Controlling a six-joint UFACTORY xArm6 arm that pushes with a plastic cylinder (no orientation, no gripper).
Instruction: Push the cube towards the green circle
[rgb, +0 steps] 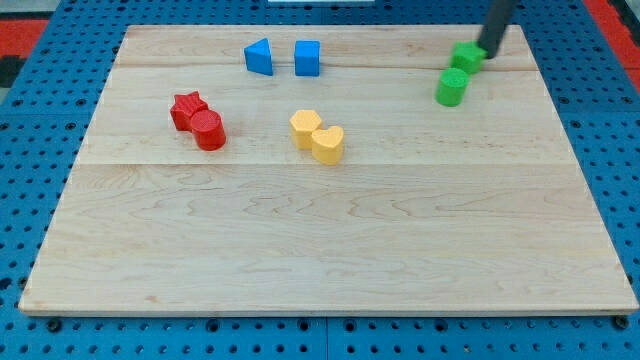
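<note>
Green star (466, 55) sits at the far right of the wooden board (330, 240), and my tip (487, 53) is right against its right side, touching or as good as touching; the exact contact is hard to make out because the dark rod and the star's edge run together there. The rod leans up and to the right and is cut off by the view's top, so only its lower stretch shows. It is a plain rod with nothing that opens, closes or grips, and it has hold of nothing.

Just near and slightly left of the star stands the green circle (452, 87), a short round block. The two greens look to be touching or only barely apart; I cannot tell which.

At the far middle lie two blue blocks a little apart: a blue triangle (259, 57) on the left and a blue cube (308, 58) on the right. Left of centre a red star (187, 108) presses against a red cylinder (209, 130) just nearer and to its right. Around the middle two yellow blocks touch: a yellow block (306, 126) behind and a yellow heart-like block (328, 144) in front, both shapes hard to read.

The board rests on a blue pegboard (30, 180).
</note>
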